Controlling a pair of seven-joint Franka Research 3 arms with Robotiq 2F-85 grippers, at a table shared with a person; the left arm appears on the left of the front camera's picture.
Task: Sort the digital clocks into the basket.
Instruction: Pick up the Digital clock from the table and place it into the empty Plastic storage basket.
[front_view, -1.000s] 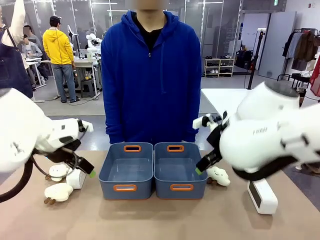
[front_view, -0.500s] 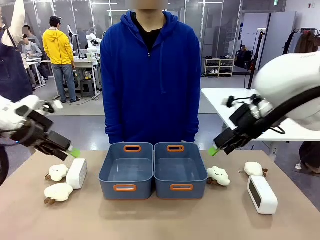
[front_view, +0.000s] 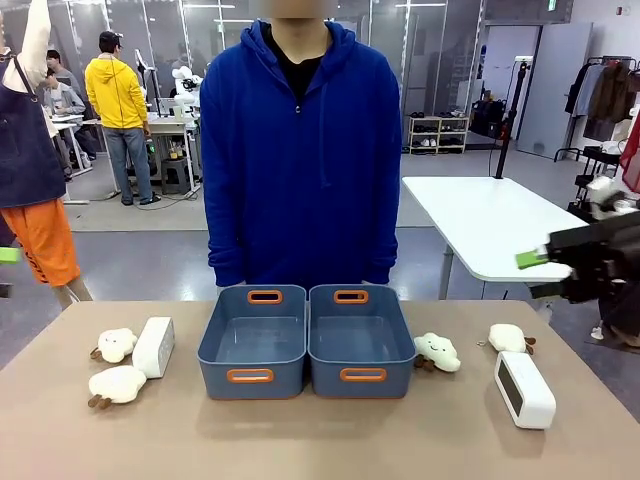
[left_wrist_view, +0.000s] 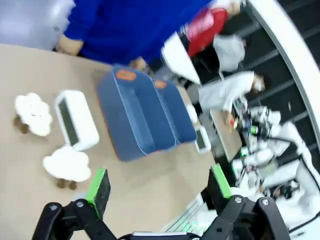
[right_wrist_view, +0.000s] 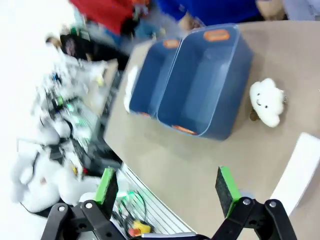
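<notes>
No word, number or brand can be read in these pictures. In the left wrist view the left clock stands on the bench with its dark grey screen facing sideways, but the screen is blurred and no digits can be made out. In the front view the right clock shows its dark screen only at a sharp angle, also without readable digits. A small green sign hangs near the ceiling far behind, too small to read.
</notes>
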